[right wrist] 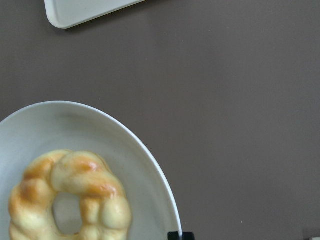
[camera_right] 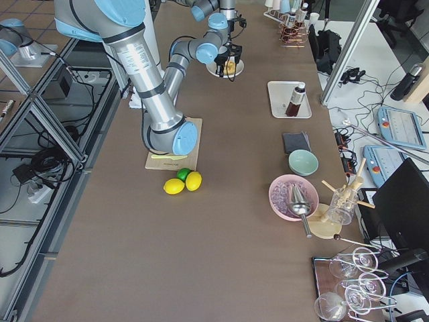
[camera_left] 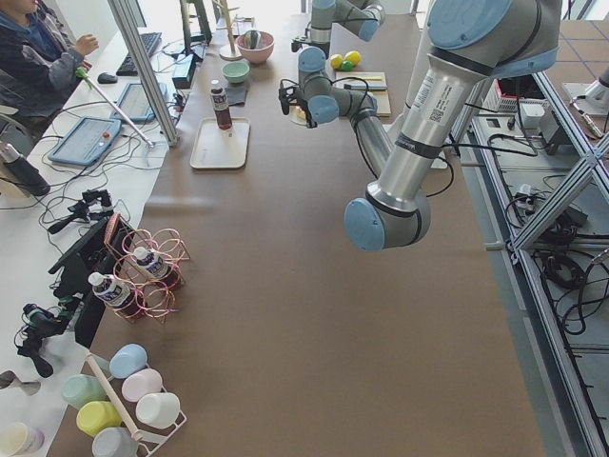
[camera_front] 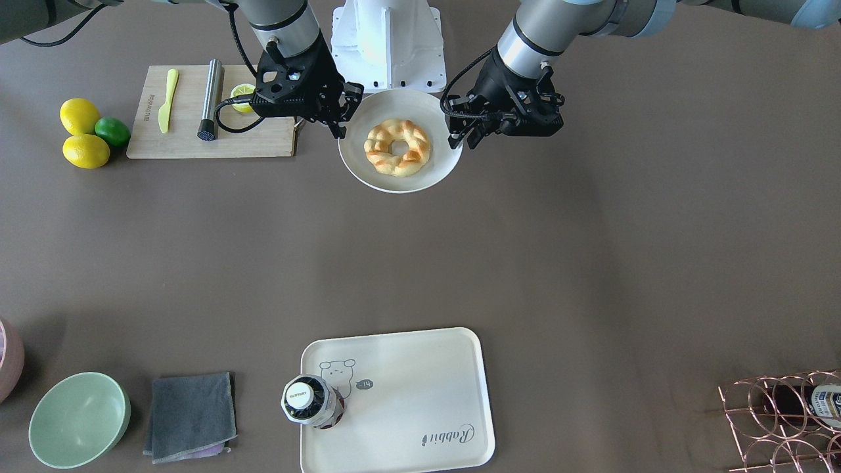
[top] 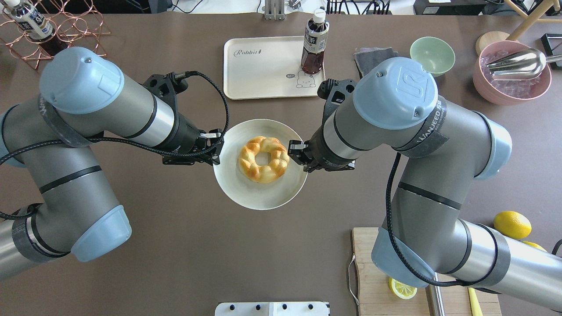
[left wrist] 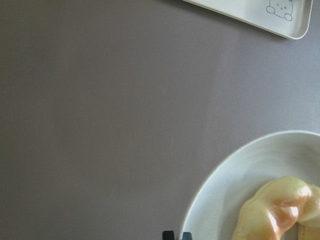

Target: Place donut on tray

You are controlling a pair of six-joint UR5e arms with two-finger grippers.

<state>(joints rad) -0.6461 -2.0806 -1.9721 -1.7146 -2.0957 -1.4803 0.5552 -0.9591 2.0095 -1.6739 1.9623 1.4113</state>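
Donut on plate; left pincer, right pincer pressed together, nearly cropped out of wrist views.

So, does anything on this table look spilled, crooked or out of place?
Nothing is spilled or tipped. One oddity: a drink bottle stands upright on the tray, near its edge, while the donut sits alone on the round plate.

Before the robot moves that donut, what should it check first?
1. Donut lying free on the plate: ok.
2. Free room on the tray beside the bottle: ok.
3. Left fingers open for grabbing: not ok, they look shut.
4. Right fingers open: not ok, they look shut too.
5. Either set of fingers above the donut: not ok, both sit at the plate's edges.
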